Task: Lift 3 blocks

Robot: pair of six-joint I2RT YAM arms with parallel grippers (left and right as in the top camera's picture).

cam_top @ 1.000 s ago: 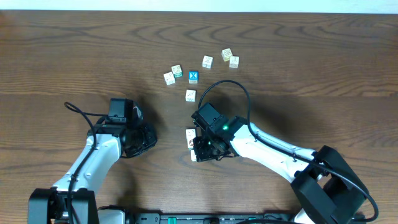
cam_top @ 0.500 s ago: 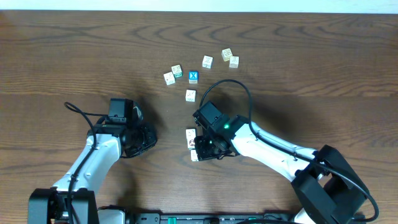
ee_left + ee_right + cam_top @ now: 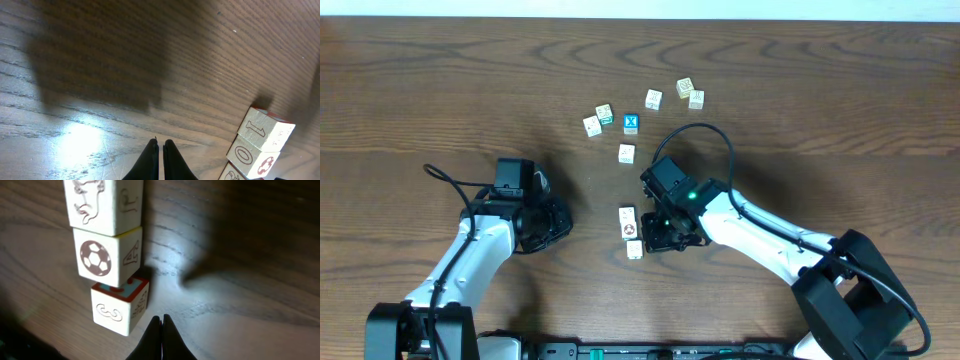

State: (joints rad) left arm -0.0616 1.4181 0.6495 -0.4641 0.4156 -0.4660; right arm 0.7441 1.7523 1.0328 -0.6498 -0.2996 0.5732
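Three blocks [image 3: 631,232] sit touching in a row toward the robot-side edge of the tabletop [image 3: 420,80], I'd guess so they can be squeezed end-to-end and lifted together, with the right gripper [image 3: 161,329] pinched closed just beside them and the left gripper [image 3: 160,152] closed too, both empty.

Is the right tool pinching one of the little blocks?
No, the right tool is shut with nothing between its tips, just beside the row of three blocks.
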